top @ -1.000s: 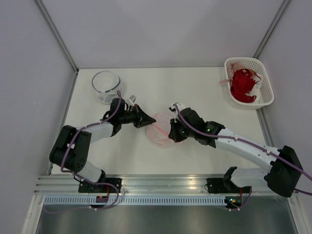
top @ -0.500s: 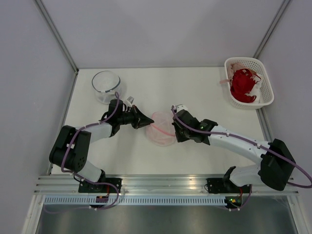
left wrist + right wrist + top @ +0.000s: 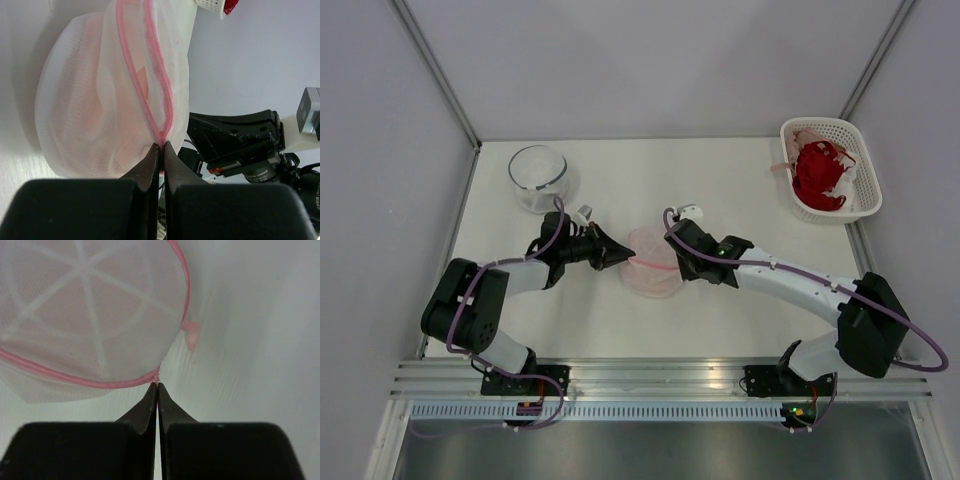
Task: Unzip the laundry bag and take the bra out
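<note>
Since a second ago the right arm has folded leftward, carrying the right gripper (image 3: 670, 252) from the laundry bag's near right side up to its right rim, while the left gripper (image 3: 622, 259) has slid slightly nearer along the bag's left edge. That laundry bag (image 3: 650, 268), a white mesh pod with a pink rim, lies on the table (image 3: 720, 180) between the two grippers. Seen from the left wrist, the left gripper (image 3: 161, 146) has its fingers pressed together on the point where the two pink zipper tracks meet; beyond that pinch the tracks part into a narrow slit. The right gripper (image 3: 158, 384) likewise pinches the pink rim with no gap between its tips, just beside a small pink tab (image 3: 190, 335). The bra (image 3: 142, 85) is inside the bag, showing as pale pink through the mesh. A glass bowl (image 3: 537, 178) stands beyond the bag to its left, and a white lattice basket (image 3: 868, 190) holding a red garment (image 3: 817, 175) sits well beyond its right.
</note>
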`<state>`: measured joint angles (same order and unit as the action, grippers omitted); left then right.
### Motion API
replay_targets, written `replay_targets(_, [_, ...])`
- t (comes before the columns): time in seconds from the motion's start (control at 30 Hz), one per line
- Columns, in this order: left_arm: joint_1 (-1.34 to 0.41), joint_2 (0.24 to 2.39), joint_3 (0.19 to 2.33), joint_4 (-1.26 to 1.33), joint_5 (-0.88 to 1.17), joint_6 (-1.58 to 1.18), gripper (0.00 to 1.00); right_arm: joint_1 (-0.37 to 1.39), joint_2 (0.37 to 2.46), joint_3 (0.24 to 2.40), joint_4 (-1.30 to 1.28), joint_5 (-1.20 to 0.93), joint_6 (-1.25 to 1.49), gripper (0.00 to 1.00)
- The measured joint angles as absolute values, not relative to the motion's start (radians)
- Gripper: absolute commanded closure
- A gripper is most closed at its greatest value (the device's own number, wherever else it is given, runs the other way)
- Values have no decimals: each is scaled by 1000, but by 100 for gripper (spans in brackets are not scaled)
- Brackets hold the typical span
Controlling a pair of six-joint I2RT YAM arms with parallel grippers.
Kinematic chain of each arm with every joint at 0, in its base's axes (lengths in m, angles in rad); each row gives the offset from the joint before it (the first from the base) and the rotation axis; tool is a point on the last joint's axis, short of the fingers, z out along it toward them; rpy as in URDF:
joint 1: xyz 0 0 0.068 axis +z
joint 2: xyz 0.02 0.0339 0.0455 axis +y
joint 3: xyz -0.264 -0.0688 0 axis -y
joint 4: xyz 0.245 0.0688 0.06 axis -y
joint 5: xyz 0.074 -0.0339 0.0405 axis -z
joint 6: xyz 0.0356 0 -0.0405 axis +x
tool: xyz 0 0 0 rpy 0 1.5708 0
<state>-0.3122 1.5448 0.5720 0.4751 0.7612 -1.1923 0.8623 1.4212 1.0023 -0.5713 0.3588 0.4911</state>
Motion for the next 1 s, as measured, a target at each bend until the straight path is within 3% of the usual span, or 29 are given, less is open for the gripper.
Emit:
replay_targets(0.1, [-313,1545,542,537,761,-1229,98,862,1476,1037,-586,383,498,54])
replay_targets(0.13, [-313,1545,533,556,762,-1240,98,862,1487,1044,-592,387,495,32])
replay_targets(0.2, [-314,1545,522,589,761,-1257,98,862,1489,1046,-607,391,493,22])
replay_targets(0.23, [-315,1545,517,605,761,-1264,98,862,1486,1046,-611,391,488,10])
replay_targets(0.4, [-320,1536,484,643,761,-1288,94,862,1422,1046,-624,366,482,5])
replay_targets(0.43, [-322,1526,473,643,760,-1292,91,862,1394,1046,-623,357,482,5])
replay_targets(0.53, [-331,1485,448,626,759,-1297,69,862,1303,1047,-621,334,482,5])
replay_targets(0.57, [-336,1466,443,617,758,-1296,53,862,1281,1049,-621,327,482,5])
replay_targets(0.63, [-345,1424,440,580,756,-1289,37,862,1250,1063,-622,313,482,5])
replay_targets(0.67, [-349,1398,438,559,752,-1285,1,862,1245,1073,-620,308,481,5])
replay_targets(1.0, [-355,1057,369,292,620,-1239,0,862,1320,1121,-554,205,464,9])
